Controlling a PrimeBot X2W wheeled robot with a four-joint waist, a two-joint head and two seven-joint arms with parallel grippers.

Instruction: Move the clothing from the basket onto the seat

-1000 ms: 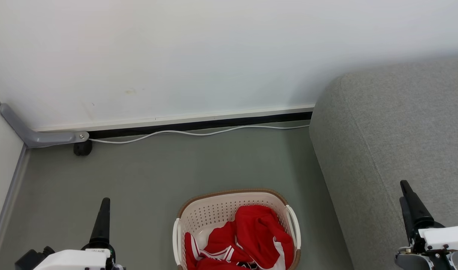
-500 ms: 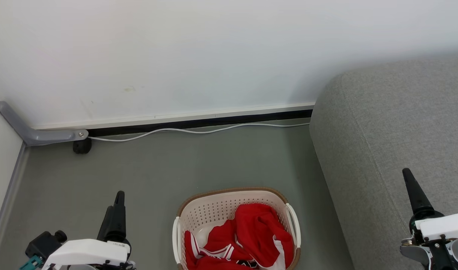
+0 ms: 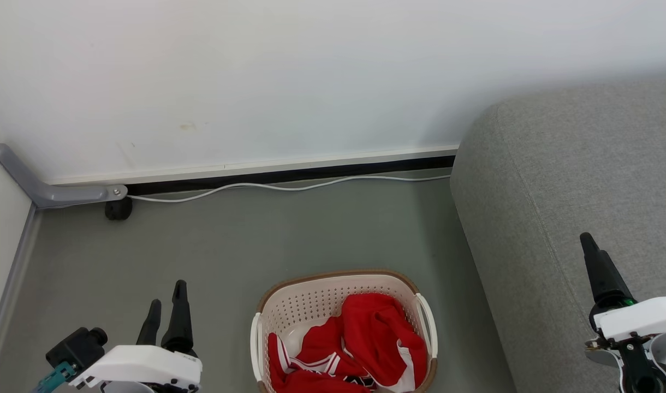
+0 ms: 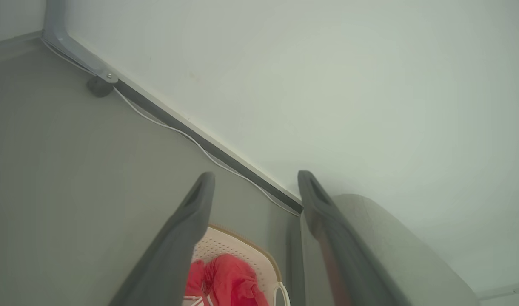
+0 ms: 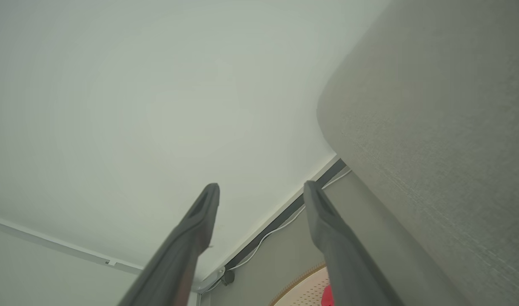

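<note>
On the floor (image 3: 256, 234), between the two arms, the basket (image 3: 305, 308) is seen, with the clothing (image 3: 379, 341) heaped inside it, mostly toward its right side. The left hand (image 3: 166, 295) is held fully spread and empty just left of the basket; the right hand (image 3: 590, 251), likewise parted wide and empty, is poised by the seat (image 3: 557, 180), well apart from the basket. From the left hand, judged the nearer, the clothing lies to the right and lower down. The seat is found just beside the basket on its right.
</note>
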